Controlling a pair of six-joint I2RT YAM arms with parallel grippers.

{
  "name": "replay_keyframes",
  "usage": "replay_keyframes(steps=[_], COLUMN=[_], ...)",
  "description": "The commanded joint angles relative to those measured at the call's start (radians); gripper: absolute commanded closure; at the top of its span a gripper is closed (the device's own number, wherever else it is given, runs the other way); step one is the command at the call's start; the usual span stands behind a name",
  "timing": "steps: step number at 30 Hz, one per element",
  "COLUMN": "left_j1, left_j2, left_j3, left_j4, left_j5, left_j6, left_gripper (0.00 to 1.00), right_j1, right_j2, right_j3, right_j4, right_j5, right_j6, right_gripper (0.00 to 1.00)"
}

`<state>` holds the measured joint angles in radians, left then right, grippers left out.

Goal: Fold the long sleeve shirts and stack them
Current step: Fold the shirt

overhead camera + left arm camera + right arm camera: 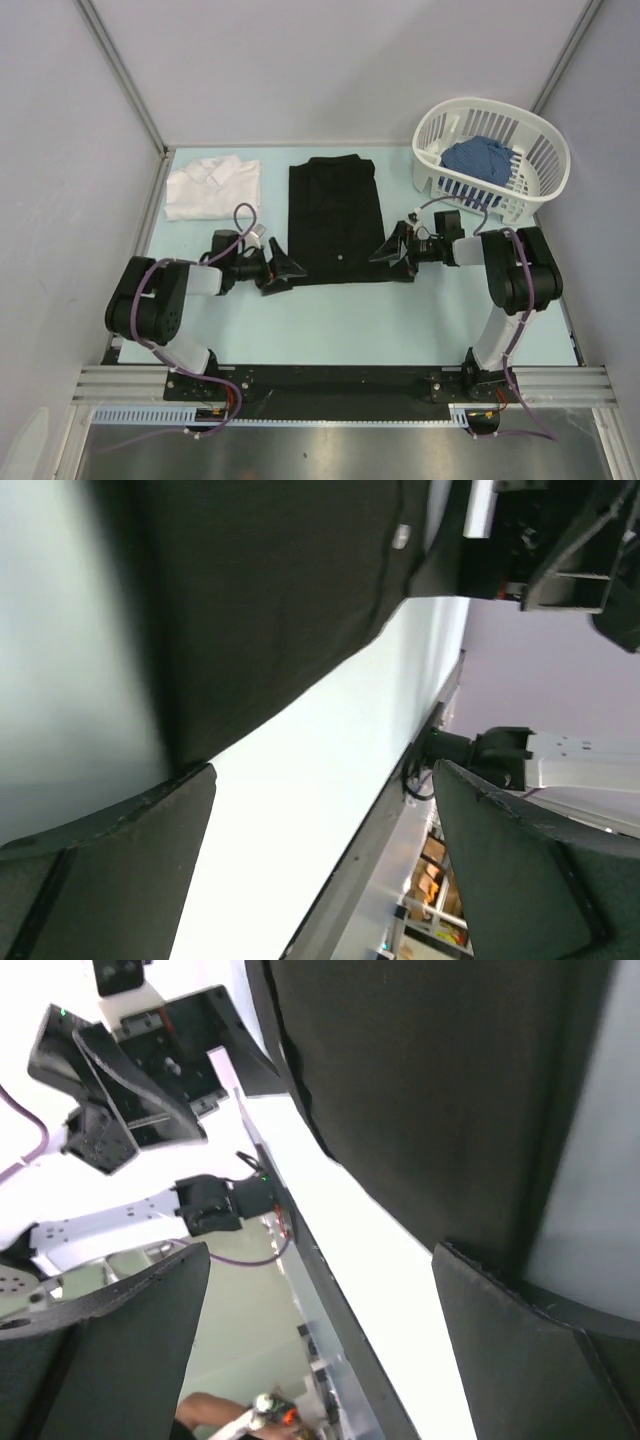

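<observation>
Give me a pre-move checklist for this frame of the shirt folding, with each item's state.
1. Left gripper open: ok.
2. Right gripper open: ok.
3. One gripper at each side of the black shirt, by its near end: ok.
4. Black shirt flat, no sleeve sticking out: ok.
5. White shirt folded, apart from the black one: ok.
6. Shirt edge inside the jaws: cannot tell.

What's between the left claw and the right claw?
The plain black cloth button-up shirt, laid flat; the top view shows it between left claw and right claw.
</observation>
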<state>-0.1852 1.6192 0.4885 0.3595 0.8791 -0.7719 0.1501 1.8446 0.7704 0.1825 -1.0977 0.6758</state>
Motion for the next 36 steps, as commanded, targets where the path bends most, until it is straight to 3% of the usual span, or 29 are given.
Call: replay_keyframes(steps=[1, 3, 6, 9, 10, 12, 14, 18, 21, 25, 28, 31, 36], left_j1=[0.075, 0.053, -0.060, -0.156, -0.172, -0.189, -0.200, -0.188, -0.120, -0.039, -0.059, -0.129, -0.149], left_j2=[-0.085, -0.146, -0.194, -0.124, -0.083, 0.069, 0.151, 0.281, 0.251, 0.116, 0.053, 0.073, 0.299], left_j3=[0.013, 0.048, 0.123, 0.165, 0.183, 0.196, 0.235, 0.269, 0.225, 0.154, 0.162, 0.226, 0.343], left_j4=[-0.287, -0.297, -0.188, 0.007, 0.059, 0.244, 0.297, 0.241, 0.153, 0.040, 0.129, 0.306, 0.482], left_j5=[0.016, 0.102, 0.126, 0.057, 0.029, -0.021, -0.075, -0.184, -0.226, -0.155, -0.046, -0.026, -0.081], left_j6=[0.279, 0.299, 0.240, 0.142, 0.058, -0.057, -0.142, -0.118, -0.058, 0.083, 0.031, -0.098, -0.239], left_gripper=[0.00, 0.01, 0.01, 0.00, 0.01, 0.01, 0.01, 0.01, 0.01, 0.01, 0.01, 0.01, 0.01], right_j1=[-0.020, -0.006, 0.064, 0.143, 0.158, 0.170, 0.172, 0.137, 0.085, 0.042, 0.065, 0.101, 0.143], right_j2=[-0.125, -0.168, -0.183, -0.132, -0.099, -0.005, 0.054, 0.183, 0.197, 0.079, -0.017, -0.010, 0.178], right_j3=[0.102, 0.173, 0.222, 0.240, 0.239, 0.241, 0.244, 0.234, 0.199, 0.216, 0.279, 0.311, 0.375], right_j4=[-0.439, -0.465, -0.353, -0.188, -0.061, 0.035, 0.147, 0.210, 0.187, -0.082, -0.131, 0.065, 0.244], right_j5=[0.007, -0.002, -0.007, 0.027, 0.030, 0.032, 0.047, 0.102, 0.148, 0.151, 0.165, 0.151, 0.145], right_j6=[-0.283, -0.305, -0.216, -0.109, -0.073, 0.030, 0.086, 0.120, 0.102, -0.069, -0.070, 0.091, 0.238], right_gripper=[0.00, 0.00, 0.01, 0.00, 0.00, 0.00, 0.00, 0.00, 0.00, 0.00, 0.00, 0.00, 0.00])
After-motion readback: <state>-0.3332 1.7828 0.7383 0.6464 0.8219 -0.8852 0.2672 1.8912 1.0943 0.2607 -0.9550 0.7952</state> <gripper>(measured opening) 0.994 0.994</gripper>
